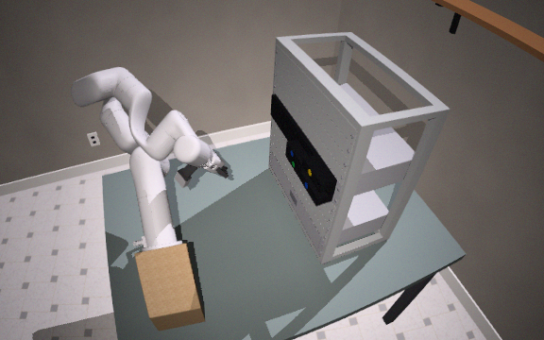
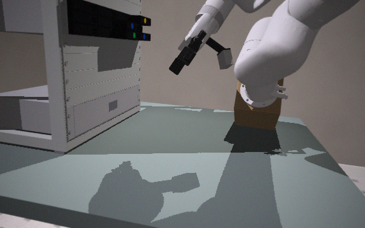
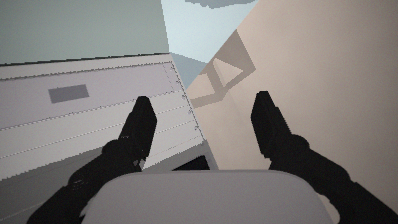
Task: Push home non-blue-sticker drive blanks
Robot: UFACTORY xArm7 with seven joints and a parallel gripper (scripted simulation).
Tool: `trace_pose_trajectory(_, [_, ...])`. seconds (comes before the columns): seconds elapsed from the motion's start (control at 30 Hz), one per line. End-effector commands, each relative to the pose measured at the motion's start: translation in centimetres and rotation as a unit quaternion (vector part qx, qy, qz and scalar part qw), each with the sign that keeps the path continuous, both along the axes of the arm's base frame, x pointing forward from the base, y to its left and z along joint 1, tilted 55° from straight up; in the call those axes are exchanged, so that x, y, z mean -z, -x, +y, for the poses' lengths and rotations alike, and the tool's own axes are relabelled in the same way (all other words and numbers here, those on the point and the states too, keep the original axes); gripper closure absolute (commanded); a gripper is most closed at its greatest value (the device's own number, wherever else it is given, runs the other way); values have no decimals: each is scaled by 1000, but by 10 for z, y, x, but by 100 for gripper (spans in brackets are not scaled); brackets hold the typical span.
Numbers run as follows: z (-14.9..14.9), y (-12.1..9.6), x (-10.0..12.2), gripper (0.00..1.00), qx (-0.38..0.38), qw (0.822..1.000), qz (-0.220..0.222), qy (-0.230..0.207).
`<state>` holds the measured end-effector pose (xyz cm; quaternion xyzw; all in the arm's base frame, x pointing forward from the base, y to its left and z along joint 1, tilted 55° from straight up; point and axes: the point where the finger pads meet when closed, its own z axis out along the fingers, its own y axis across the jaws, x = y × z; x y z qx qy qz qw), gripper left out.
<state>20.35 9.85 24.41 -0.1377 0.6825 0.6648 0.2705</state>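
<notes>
The gripper [image 3: 202,117] hangs in the air with its two black fingers spread as wide as they go and nothing between them. It touches nothing. In the wrist view the fingers frame the lower grey panels of the rack [image 3: 90,115] on one side and the beige wall on the other; a black edge of the chassis [image 3: 192,164] shows just above the gripper's body.

In the exterior view the gripper [image 2: 177,66] points down and toward the rack [image 2: 53,79], tilted, well apart from its front and lower than the chassis [image 2: 100,22]. The arm [image 2: 265,60] rises from a brown box [image 2: 255,117] on the table [image 2: 170,164].

The rack [image 1: 362,137] stands on the table [image 1: 253,264] across from the arm [image 1: 151,198]. The black chassis [image 1: 300,151] runs across its front face. Four blanks stand out at one end, each with a round sticker: blue [image 1: 292,153], green [image 1: 293,164], yellow [image 1: 309,172] and blue [image 1: 306,185]. From the side, the yellow blank [image 2: 144,21] and the one below it with a blue sticker [image 2: 144,37] stand out farthest; the other blue [image 2: 132,25] and the green [image 2: 134,35] sit a little behind them. The gripper [image 1: 217,167] is well apart from all four.
</notes>
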Motion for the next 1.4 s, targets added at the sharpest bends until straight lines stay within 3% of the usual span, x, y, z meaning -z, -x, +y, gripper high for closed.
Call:
trace_pose_trajectory(0.0, [-11, -12, 5, 0, 39, 998, 48, -17])
trace_pose_trajectory(0.3, [-36, -31, 18, 0, 113, 981, 142, -64])
trace_pose_trajectory(0.7, [-85, -52, 44, 0, 227, 917, 282, -168])
trace_pose_trajectory(0.77, [-85, -52, 44, 0, 227, 917, 282, -168])
trace_pose_trajectory(1.27, [-140, -59, 77, 0, 324, 799, 401, -310])
trace_pose_trajectory(1.33, [-140, -59, 77, 0, 324, 799, 401, -310])
trace_pose_trajectory(1.37, [-143, -59, 79, 0, 328, 791, 407, -319])
